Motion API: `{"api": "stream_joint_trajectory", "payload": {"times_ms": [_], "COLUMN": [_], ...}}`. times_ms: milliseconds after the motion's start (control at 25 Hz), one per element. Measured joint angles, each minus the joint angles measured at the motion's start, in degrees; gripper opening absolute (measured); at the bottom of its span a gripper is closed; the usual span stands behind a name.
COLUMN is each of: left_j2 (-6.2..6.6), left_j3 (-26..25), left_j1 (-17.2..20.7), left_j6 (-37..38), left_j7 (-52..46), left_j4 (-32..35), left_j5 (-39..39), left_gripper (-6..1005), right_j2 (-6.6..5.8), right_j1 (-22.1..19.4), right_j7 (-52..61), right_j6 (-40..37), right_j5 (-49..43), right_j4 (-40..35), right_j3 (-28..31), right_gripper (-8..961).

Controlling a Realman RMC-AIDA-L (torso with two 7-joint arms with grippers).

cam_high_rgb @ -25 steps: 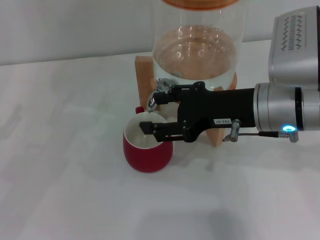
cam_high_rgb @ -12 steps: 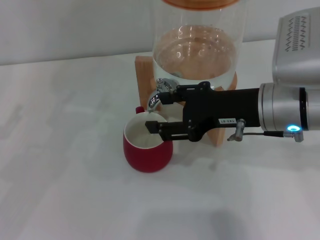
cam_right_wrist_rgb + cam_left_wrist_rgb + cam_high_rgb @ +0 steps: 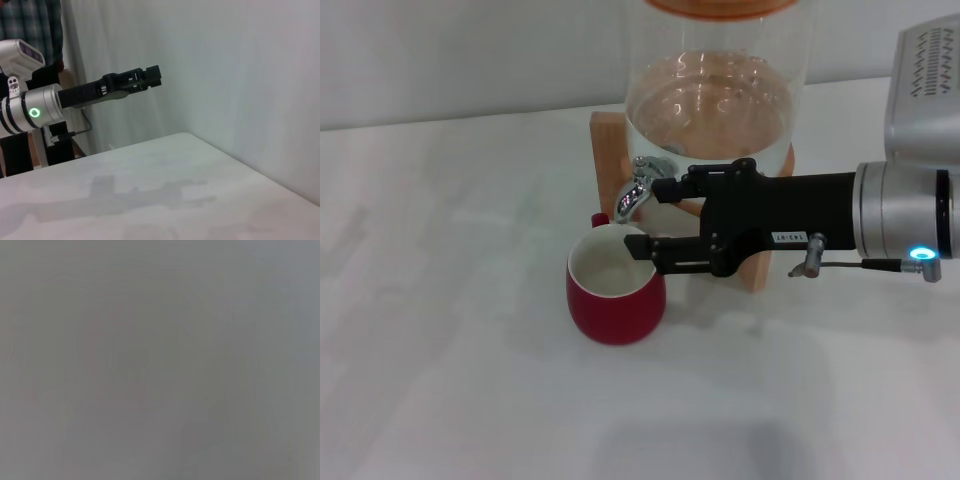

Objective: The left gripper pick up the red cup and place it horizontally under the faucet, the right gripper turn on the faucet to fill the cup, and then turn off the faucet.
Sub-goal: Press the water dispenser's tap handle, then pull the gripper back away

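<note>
The red cup (image 3: 615,288) stands upright on the white table, its mouth just below the faucet (image 3: 633,193). The faucet's chrome spout juts from the clear glass dispenser (image 3: 710,90). My right gripper (image 3: 651,216) reaches in from the right, open. Its upper finger lies beside the faucet and its lower finger hangs over the cup's right rim. Nothing sits between them. In the right wrist view my left gripper (image 3: 150,75) is held in the air, away from the table, on the arm with the green light (image 3: 34,112). The left wrist view shows only grey blur.
The dispenser sits on a wooden stand (image 3: 606,150) close behind the cup. White table (image 3: 450,350) spreads to the left and front of the cup. A wall runs behind the dispenser.
My right gripper has drawn back to the right, its fingertips sliding from over the cup's middle toward its right rim. The cup and faucet have stayed put.
</note>
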Motion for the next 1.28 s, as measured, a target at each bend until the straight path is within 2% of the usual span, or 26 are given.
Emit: {"api": "stream_joint_trajectory", "payload": {"times_ms": [1280], "left_j2": [-0.06], "left_j3": [0.3], "left_j1": [0.5], "left_j6": [-0.5], "left_j7": [-1.0], "left_j4": [0.0], "left_j5": [0.1], "left_gripper": [779], "right_j2": [0.0], "right_j1": [-0.6], "right_j7": [0.0], "right_j6": [0.0], "right_j5": [0.0], "right_j4": [-0.1], "right_j3": [0.7], "right_gripper": [719]}}
